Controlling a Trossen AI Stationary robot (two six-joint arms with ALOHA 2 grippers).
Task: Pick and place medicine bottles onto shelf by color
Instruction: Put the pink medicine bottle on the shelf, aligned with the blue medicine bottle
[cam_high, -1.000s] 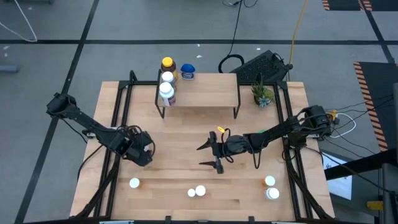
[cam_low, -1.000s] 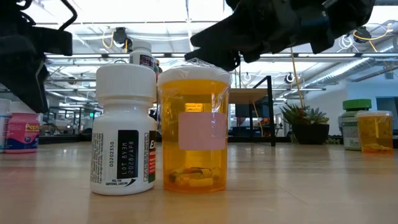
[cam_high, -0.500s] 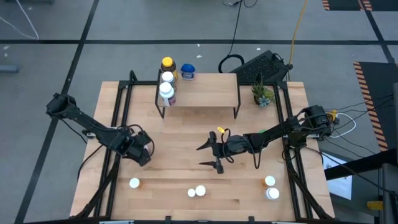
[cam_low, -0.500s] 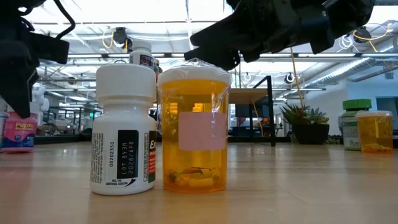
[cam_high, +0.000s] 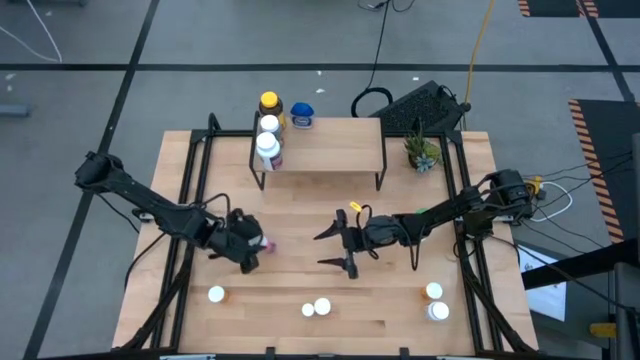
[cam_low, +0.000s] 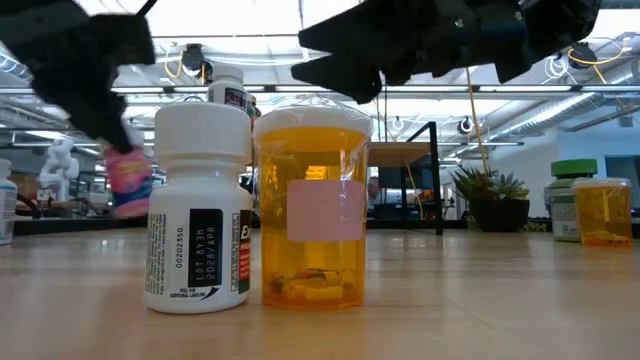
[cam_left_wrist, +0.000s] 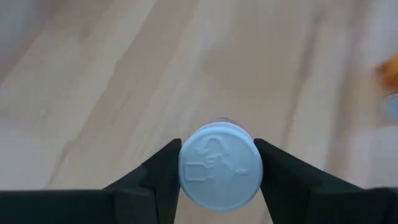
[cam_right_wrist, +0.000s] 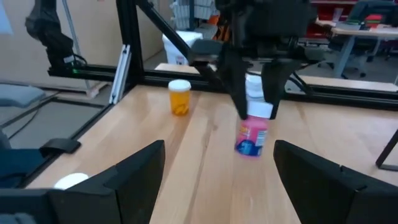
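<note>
Orange bottle (cam_low: 312, 205) holds a few pills. Left gripper (cam_left_wrist: 219, 168) clamps a pink bottle (cam_right_wrist: 252, 135) clear of the table; right gripper (cam_high: 335, 248) fingers spread, empty.

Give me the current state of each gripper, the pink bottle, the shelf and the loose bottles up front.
left gripper: shut on pink bottle, over the table's left middle.
pink bottle: held, lifted off the table.
right gripper: open, empty, at table centre.
shelf: two white-capped bottles at its left end.
white bottle: upright, capped.
orange bottle: upright, beside it.
</note>
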